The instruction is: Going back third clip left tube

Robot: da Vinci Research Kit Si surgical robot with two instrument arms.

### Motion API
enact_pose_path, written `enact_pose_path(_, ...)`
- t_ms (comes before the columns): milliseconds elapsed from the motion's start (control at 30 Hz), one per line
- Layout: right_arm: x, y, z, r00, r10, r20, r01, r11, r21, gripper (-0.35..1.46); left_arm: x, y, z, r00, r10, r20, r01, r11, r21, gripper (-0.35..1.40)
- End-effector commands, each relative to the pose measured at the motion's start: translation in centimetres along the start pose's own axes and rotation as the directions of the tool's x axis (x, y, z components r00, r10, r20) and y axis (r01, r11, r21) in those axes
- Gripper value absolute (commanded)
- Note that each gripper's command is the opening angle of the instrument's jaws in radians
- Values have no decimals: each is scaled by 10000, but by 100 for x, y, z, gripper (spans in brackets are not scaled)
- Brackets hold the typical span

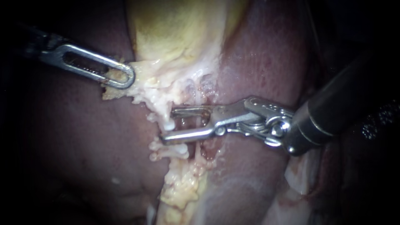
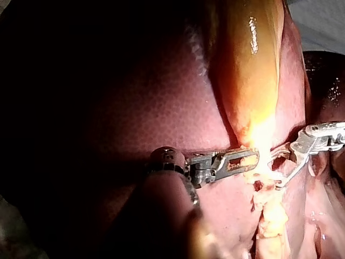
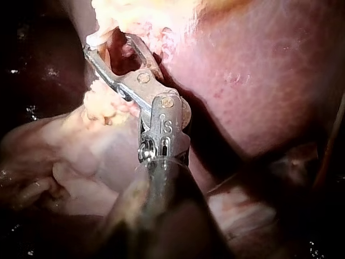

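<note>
Clearly, endoscope: my right instrument [image 1: 168, 124], silver jaws gaping, straddles the pale pink left tube [image 1: 186, 121]; left wrist: my left instrument [image 2: 250, 158] clamps yellowish fatty tissue [image 2: 260, 174]; right wrist: jaws likewise parted; I'd retreat straight, jaws wide, avoiding snags.

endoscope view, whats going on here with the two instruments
The left instrument is shut on the pale tissue at the lower end of the gallbladder, holding it out to the side. The right instrument has its jaws open astride the thin tubes that run down beside the liver. White clips can be made out on the left one.
</note>
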Motion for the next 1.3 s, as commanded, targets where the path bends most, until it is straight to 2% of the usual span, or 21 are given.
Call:
enact_pose_path(33, -1, -4, -6, 9996, -286, 22, 286, 9996, 11, 50, 0, 0, 0, 10000, 6, 8, -6, 10000, -7, -35)
enact_pose_path(133, -3, -15, -19, 9961, -885, 51, 885, 9960, -115, 50, 0, 0, 0, 10000, 6, 9, -6, 10000, -8, -35)
enact_pose_path(300, -3, -36, -44, 9796, -2004, 165, 2011, 9776, -615, 50, 0, 0, 0, 10000, 7, 10, -7, 10000, -8, -35)
enact_pose_path(467, 4, -48, -67, 9624, -2703, 252, 2713, 9611, -516, 50, 0, 0, 0, 10000, 6, 10, -6, 10000, -9, -35)
enact_pose_path(700, 16, -56, -90, 9456, -3242, 285, 3250, 9451, -341, 50, 0, 0, 0, 10000, 6, 10, -6, 10000, -9, -35)
enact_pose_path(867, 21, -58, -102, 9392, -3423, 272, 3428, 9392, -188, 50, 0, 0, 0, 10000, 6, 10, -6, 10000, -9, -35)
enact_pose_path(1300, 27, -59, -120, 9349, -3542, 245, 3543, 9351, -12, 50, 0, -3, 3, 10000, 16, 2, -16, 10000, 3, -35)
